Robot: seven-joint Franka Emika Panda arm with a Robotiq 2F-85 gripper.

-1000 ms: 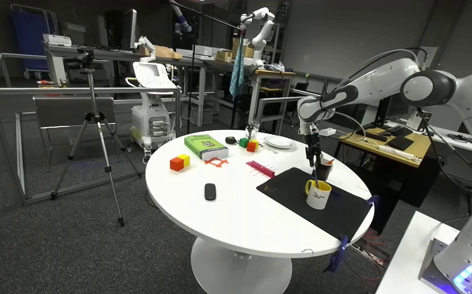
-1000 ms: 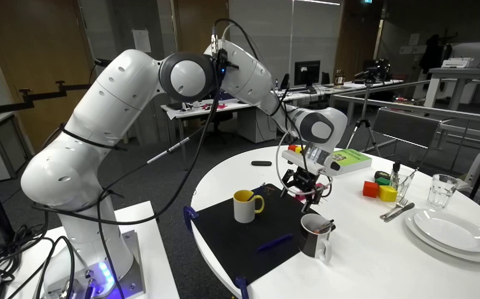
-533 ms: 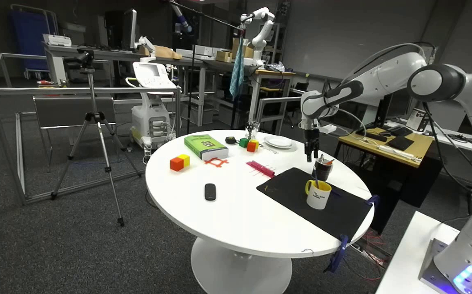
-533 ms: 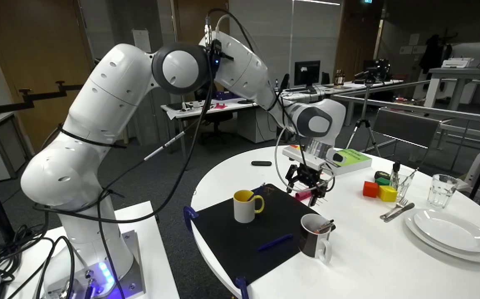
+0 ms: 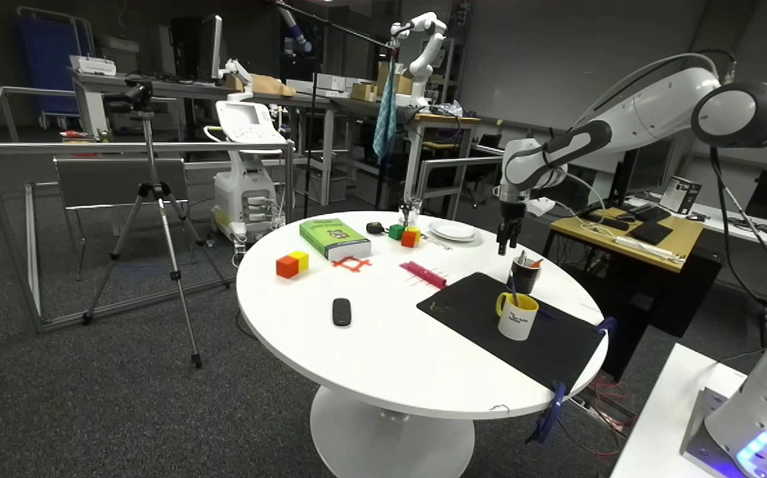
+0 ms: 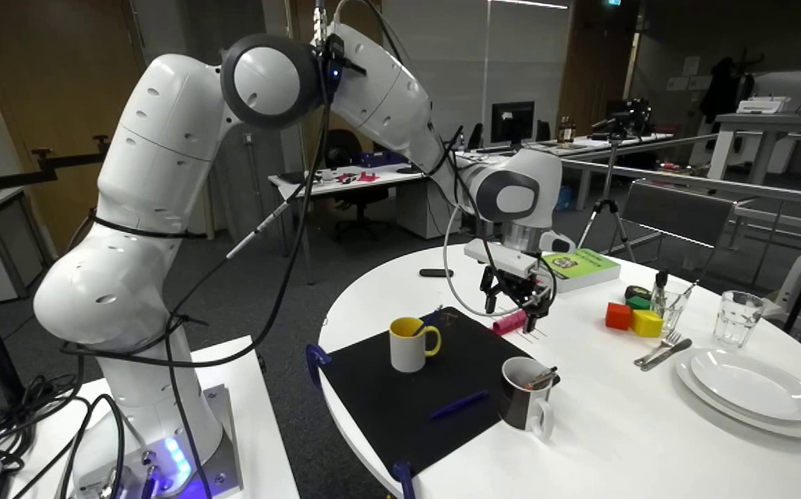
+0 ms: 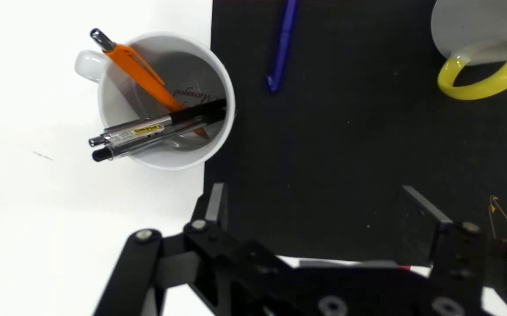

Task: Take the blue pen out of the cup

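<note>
Near cup: dark mug, 3 pens inside.

Wrist view. Cup, 2 o'clock: glossy, ceramic-looking. Orange pen, 10 o'clock: plastic-looking, metal-ended. Mat: matt. In an exterior view, fork: shiny metal; tumbler: clear glass.

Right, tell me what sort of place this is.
Most likely a robotics lab: an exterior view shows a second robot arm in the background, a tripod and a cart-like white machine.
</note>
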